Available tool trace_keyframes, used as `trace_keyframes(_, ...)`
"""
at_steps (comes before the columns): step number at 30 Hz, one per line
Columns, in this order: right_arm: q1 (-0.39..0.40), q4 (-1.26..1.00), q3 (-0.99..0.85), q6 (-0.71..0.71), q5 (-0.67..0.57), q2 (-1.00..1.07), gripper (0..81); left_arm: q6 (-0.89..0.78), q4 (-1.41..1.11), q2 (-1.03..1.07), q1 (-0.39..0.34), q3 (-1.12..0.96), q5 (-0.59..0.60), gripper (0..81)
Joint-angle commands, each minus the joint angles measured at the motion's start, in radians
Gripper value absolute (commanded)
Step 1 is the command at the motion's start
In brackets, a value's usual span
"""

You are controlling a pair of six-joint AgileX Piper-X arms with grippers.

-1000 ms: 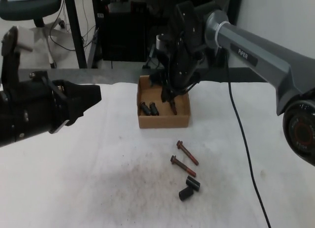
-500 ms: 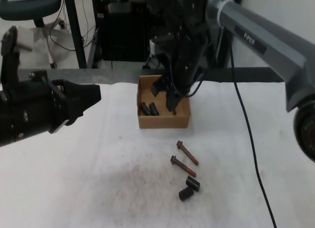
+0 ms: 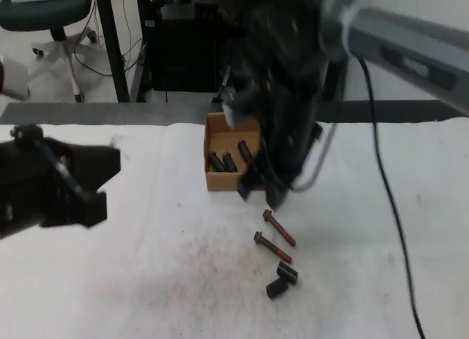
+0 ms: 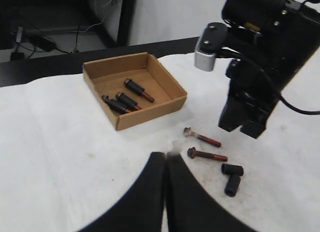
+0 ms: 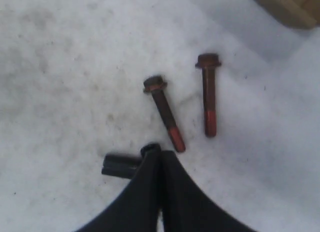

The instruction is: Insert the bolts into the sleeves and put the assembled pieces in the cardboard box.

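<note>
As three pieces (image 4: 126, 100) lie boxed, bolts (image 4: 201, 138) lie outside.

Right gripper (image 3: 261, 196) out of cardboard box (image 3: 220, 181) — third assembled piece (image 3: 245, 150) inside.

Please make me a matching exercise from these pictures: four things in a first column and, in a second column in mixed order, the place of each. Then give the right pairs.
Things
1. loose sleeves
2. right gripper
3. assembled pieces
4. loose bolts

Places
A. inside the cardboard box
B. above the white cloth, close to the bolts
C. on the cloth, between box and sleeves
D. on the cloth, farthest from the box

Pairs: 1-D; 2-B; 3-A; 4-C
</note>
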Motion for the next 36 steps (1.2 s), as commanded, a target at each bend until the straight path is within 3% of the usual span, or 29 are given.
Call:
trace_keyframes(1,-0.002,-0.212,0.174,0.058,0.002,-0.102,0.6,0.036,0.006,-0.014,-0.002,-0.001,-0.026,0.3)
trace_keyframes(7,0.013,-0.591,0.406,0.052,0.002,-0.187,0.6,0.044,0.006,-0.013,-0.002,0.013,-0.029,0.3)
trace_keyframes(14,0.013,-0.678,0.454,-0.077,-0.006,-0.106,0.3,0.044,0.006,-0.013,-0.002,0.027,-0.029,0.3)
trace_keyframes(18,0.005,-0.678,0.454,-0.128,-0.030,-0.073,11.6,0.044,0.006,-0.013,-0.002,0.027,-0.029,0.3)
trace_keyframes(22,-0.011,-0.686,0.454,-0.146,-0.040,-0.071,32.7,0.063,0.006,-0.013,-0.002,0.026,-0.029,0.3)
trace_keyframes(24,-0.020,-0.694,0.454,-0.151,-0.040,-0.071,37.7,0.063,0.006,-0.013,-0.002,0.026,-0.029,0.3)
trace_keyframes(36,-0.038,-0.696,0.454,-0.286,-0.059,-0.071,36.1,0.085,0.006,-0.013,-0.002,0.026,-0.029,0.3)
